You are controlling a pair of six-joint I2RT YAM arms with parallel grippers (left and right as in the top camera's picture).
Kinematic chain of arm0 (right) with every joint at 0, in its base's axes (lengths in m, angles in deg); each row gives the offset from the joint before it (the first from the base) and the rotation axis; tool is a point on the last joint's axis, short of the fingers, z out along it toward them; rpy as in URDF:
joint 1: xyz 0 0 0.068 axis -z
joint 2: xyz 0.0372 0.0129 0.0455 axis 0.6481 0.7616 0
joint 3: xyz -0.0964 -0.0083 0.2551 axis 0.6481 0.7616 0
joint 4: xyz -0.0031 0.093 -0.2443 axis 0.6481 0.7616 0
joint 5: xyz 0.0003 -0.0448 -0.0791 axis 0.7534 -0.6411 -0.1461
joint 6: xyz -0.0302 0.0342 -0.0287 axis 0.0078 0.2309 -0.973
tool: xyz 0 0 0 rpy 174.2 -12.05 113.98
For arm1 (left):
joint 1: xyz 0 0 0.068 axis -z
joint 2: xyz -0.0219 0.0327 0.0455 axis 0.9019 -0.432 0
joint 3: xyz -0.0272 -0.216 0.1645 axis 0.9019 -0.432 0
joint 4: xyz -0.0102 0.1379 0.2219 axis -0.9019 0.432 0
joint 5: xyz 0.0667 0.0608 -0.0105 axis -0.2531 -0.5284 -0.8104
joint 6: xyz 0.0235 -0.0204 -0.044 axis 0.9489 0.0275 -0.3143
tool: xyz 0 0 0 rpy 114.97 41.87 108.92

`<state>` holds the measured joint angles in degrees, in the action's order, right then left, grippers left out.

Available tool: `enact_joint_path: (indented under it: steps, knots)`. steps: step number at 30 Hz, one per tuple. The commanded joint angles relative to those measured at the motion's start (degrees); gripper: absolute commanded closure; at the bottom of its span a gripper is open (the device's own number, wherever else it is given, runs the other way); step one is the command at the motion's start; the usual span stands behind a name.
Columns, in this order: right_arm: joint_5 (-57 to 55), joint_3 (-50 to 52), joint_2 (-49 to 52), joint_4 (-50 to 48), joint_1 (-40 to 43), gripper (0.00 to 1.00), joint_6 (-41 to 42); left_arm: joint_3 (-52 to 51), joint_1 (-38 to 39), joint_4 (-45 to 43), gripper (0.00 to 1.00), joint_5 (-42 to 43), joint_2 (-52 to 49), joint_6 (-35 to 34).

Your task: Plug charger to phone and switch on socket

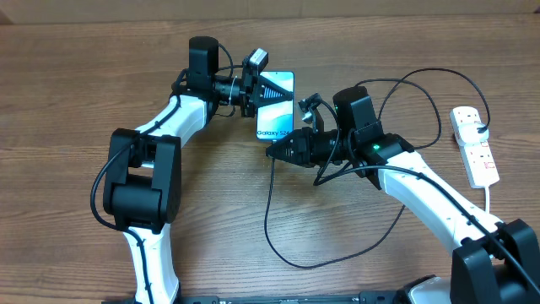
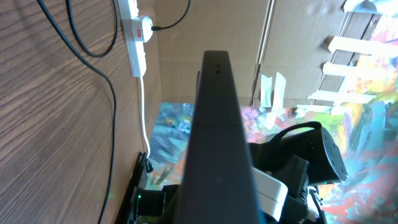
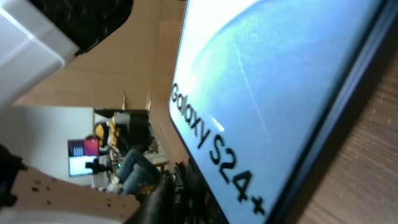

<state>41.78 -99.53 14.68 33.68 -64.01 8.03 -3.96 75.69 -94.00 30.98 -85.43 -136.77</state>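
The step in hand is judged to be the plugging in. The phone (image 1: 280,116) is found toward the far edge of the table (image 1: 67,84), about midway along it, with its lettered end turned to the near edge. In the left wrist view it is seen edge-on, and it is held flat above the table, screen up.

For a clean insertion, the plug should be lined up with the port in the lettered end and pushed straight along the length of the phone, while the phone is held firm against the push. Slack should be left in the charger (image 1: 268,211), whose loop is spread toward the near edge.

The left pincer (image 1: 272,89) is closed on the far end of the phone. The right pincer (image 1: 272,154) is drawn to a narrow point just beside the lettered end. The cable is seen to leave from its tip, so it is judged to be closed on the charger's end; the plug itself is hidden, and contact with the port cannot be told.

The socket (image 1: 475,145) lies well apart by the right edge, and its switch is judged not yet pressed
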Motion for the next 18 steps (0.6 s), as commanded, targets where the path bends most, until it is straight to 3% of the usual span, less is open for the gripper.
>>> enact_joint_path:
  steps: [1,18]
  knots:
    - [-0.7,0.6,0.1,-0.7,0.0,0.96,-0.2,0.0,0.4,-0.3,0.96,2.0,1.5,-0.8]
    - [-3.5,0.6,0.1,-4.3,0.0,0.96,4.3,0.0,0.4,-0.3,0.96,2.1,1.5,-0.8]
